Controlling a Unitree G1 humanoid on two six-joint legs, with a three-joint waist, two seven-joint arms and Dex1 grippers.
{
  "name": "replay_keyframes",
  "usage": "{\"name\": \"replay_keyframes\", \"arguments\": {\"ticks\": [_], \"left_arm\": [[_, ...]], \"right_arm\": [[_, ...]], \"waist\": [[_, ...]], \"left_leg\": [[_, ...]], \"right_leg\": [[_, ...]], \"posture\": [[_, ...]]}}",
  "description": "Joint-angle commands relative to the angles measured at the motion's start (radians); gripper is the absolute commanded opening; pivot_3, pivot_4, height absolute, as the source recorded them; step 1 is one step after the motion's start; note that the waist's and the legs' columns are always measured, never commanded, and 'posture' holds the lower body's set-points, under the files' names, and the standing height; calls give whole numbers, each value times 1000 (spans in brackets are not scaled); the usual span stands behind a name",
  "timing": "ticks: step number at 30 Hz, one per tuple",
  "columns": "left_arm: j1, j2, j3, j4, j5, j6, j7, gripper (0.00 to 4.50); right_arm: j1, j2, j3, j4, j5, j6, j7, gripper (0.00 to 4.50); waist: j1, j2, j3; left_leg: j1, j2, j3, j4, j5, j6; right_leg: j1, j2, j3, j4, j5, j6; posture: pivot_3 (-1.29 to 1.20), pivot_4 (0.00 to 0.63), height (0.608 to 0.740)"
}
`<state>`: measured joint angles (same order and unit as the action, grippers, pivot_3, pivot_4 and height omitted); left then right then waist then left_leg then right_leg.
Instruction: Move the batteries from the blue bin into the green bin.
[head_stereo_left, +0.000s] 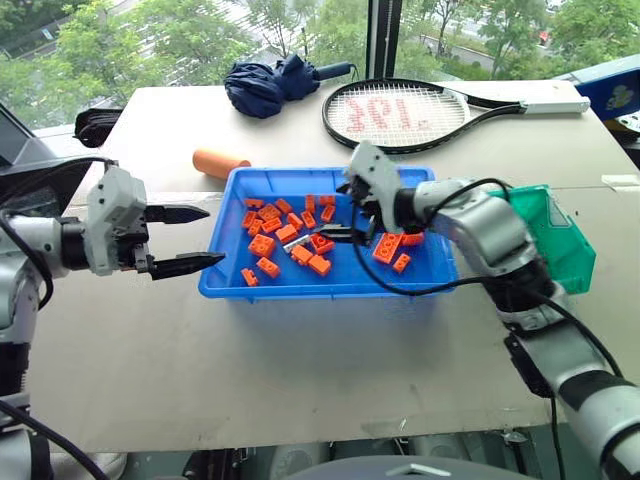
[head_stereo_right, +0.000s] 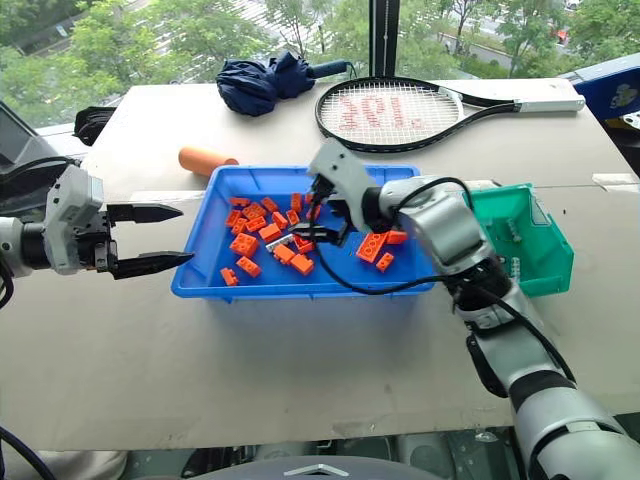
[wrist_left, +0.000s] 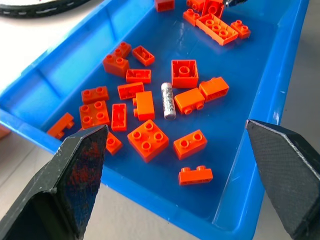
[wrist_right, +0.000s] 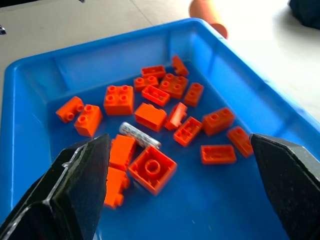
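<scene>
One battery (wrist_right: 140, 135) lies flat among orange bricks (wrist_left: 148, 140) mid-floor in the blue bin (head_stereo_left: 330, 285), just below and ahead of the empty, wide-spread right tool (head_stereo_left: 352, 214), nearer than the open left tool (head_stereo_left: 185, 240).

Bright daylight from the windows beyond the desk (head_stereo_left: 300, 330) lights the scene evenly, leaving only soft, faint shadows. The pale desk top looks slightly washed out toward the far edge. In the wrist views the blue bin (wrist_left: 260, 100) is sharp, with mild sheen on its floor.
</scene>
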<state>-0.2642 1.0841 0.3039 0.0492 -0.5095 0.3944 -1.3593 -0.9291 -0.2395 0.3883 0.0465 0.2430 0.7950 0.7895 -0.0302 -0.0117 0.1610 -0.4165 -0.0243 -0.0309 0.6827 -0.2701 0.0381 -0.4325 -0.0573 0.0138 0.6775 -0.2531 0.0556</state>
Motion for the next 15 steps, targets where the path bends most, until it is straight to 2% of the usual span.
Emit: {"name": "replay_keyframes", "arguments": {"ticks": [1,11,15], "left_arm": [[13,11,48,-68,-13,2,29,4500],[-61,-10,-21,-129,-26,62,83,4500],[-85,-5,-34,-122,-28,75,76,4500]], "right_arm": [[-48,63,39,62,-41,-95,5,4450],[-47,88,51,79,-52,-103,61,4450],[-86,153,84,198,-94,-129,50,4450]], "waist": [[-2,0,0],[-10,0,0],[-15,0,0]], "left_leg": [[0,0,0,0,0,0],[1,0,-1,-1,0,-1],[1,0,-1,-1,0,-1]], "right_leg": [[0,0,0,0,0,0],[0,1,-1,1,0,0],[0,2,-1,1,0,0]], "posture": [[0,150,740],[0,150,740],[0,150,740]]}}
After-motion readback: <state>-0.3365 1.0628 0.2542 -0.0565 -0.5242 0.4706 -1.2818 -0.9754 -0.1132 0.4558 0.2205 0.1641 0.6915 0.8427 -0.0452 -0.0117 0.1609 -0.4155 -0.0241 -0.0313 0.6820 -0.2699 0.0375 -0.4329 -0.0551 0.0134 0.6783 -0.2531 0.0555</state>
